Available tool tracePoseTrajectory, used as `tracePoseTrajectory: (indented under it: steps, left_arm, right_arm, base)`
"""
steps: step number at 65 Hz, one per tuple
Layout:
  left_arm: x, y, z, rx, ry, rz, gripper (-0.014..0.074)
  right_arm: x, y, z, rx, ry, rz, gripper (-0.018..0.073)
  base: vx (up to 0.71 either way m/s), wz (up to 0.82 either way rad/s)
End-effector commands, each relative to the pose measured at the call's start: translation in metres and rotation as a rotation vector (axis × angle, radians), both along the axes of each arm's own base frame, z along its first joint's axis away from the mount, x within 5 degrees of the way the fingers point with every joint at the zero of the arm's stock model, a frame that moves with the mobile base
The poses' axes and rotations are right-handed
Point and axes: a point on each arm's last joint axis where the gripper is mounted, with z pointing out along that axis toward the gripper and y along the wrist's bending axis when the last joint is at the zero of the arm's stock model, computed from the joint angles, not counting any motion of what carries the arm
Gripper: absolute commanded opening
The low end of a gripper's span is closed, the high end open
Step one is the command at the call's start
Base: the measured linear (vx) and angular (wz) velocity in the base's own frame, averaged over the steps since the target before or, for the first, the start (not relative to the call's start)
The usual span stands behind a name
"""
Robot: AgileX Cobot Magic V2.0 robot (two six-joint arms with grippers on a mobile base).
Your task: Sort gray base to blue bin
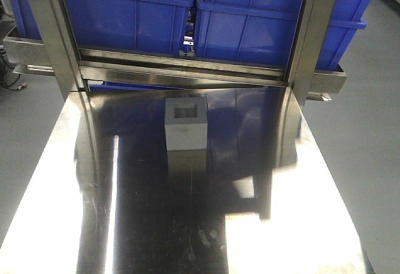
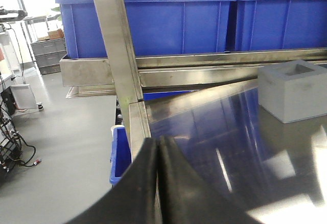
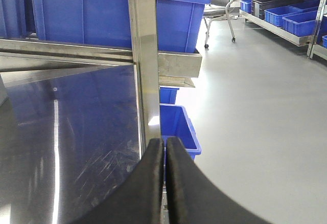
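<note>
Posts (image 1: 53, 36) flank gray base (image 1: 185, 124); left end effector (image 2: 157, 143) (right end effector (image 3: 164, 143) too) pressed together.

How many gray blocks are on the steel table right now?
1. The gray base stands near the far edge of the table, about centred, its square pocket facing up, just in front of the steel rack. The wrist views show no other.

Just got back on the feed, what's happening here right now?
Nothing is held yet. The gray base sits pocket-up on the steel table, near its far edge. The left claw and right claw are both shut and empty, at the table's side edges. A blue bin waits on the rack behind.
</note>
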Motion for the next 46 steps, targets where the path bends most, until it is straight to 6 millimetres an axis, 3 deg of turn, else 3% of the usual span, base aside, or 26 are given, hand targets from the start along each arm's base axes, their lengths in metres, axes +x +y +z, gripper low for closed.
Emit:
tracePoseTrajectory:
  steps: [1,33,46]
  left_arm:
    - [-0.002,0.0,0.014,-0.02,-0.1,-0.003,0.0002]
    - [-0.002,0.0,0.017,-0.032,-0.112,-0.004,0.0002]
    - [-0.01,0.0,0.058,-0.115,-0.236,-0.013,0.0002]
  right_arm:
    - [0.001,0.0,0.006,-0.026,-0.071,0.001,-0.0005]
    - [0.001,0.0,0.006,-0.026,-0.071,0.001,-0.0005]
    - [0.001,0.0,0.006,-0.026,-0.072,0.001,-0.0005]
  base:
    - [0.0,0.0]
    - [0.0,0.0]
    - [0.0,0.0]
